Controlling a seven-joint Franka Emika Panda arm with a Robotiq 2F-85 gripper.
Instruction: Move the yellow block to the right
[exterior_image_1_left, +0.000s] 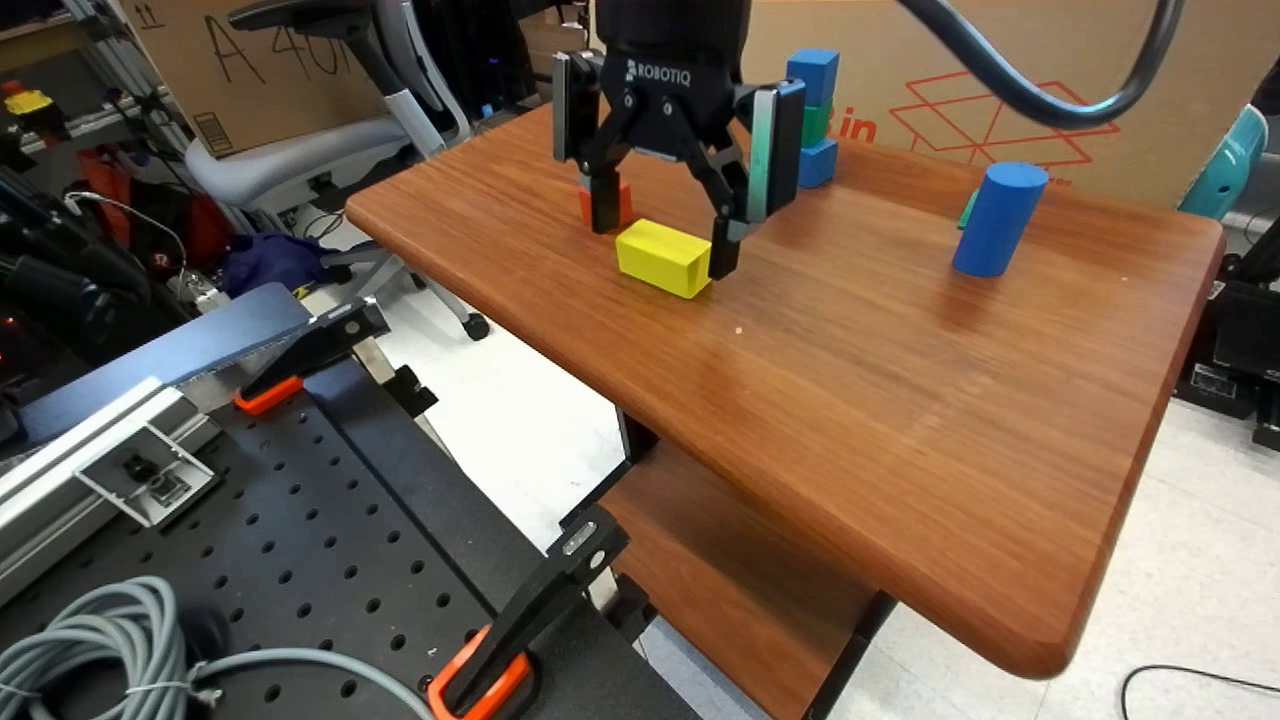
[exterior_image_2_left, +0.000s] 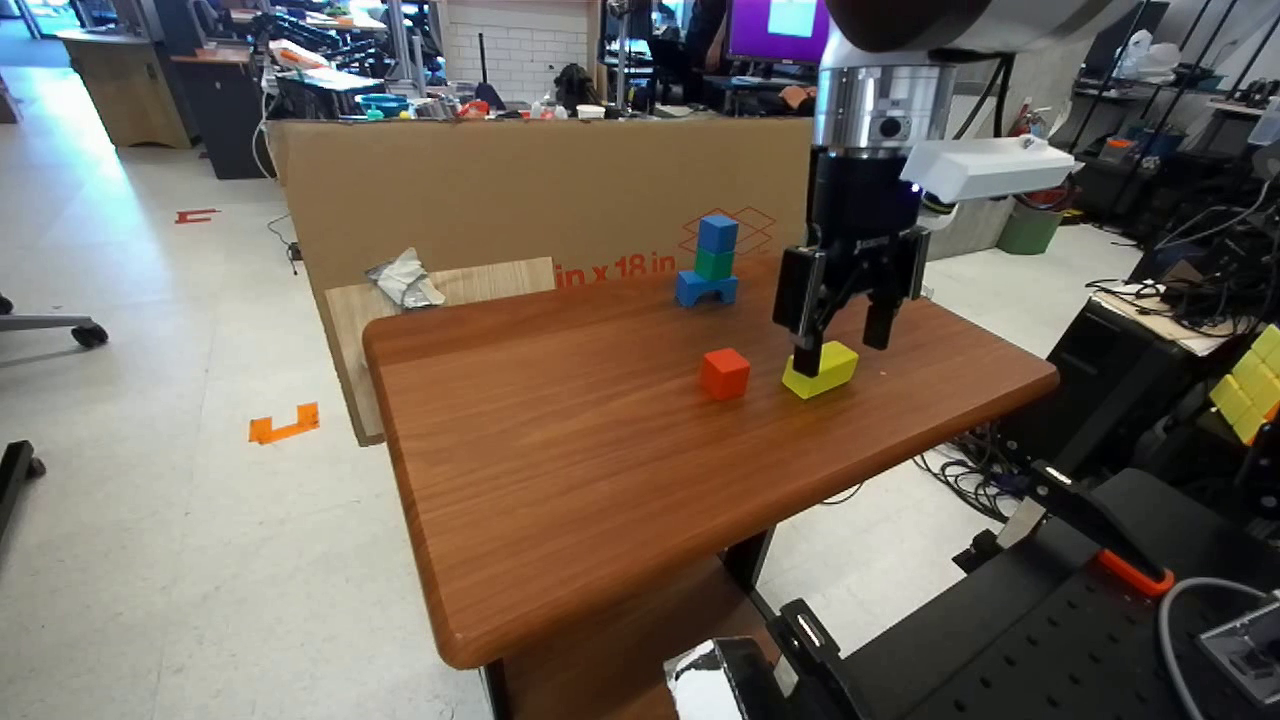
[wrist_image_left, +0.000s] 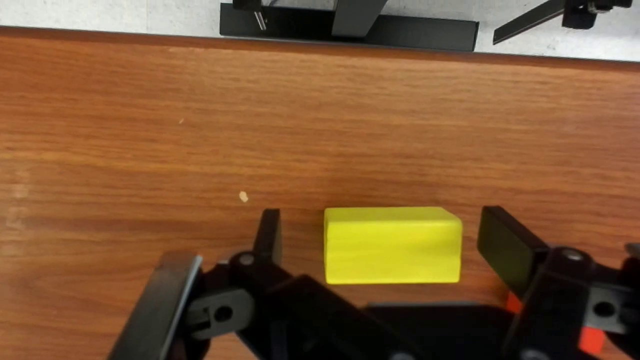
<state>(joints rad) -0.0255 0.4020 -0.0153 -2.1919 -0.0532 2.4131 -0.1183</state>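
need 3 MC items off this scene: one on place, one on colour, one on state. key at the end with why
1. In the wrist view, where is the yellow block relative to the fingers of the gripper?
A. Left of both
B. Right of both
C. Between them

2. What colour is the middle piece of the stack?
A. Green
B. Red
C. Yellow

3. What state is the gripper in?
A. Shut on the yellow block
B. Open
C. Shut with nothing between the fingers

Key:
1: C, since the wrist view shows one finger off each end of the block.
2: A, since green shows between blue pieces above and below in both exterior views.
3: B, since tabletop shows between each finger and the block in the wrist view.
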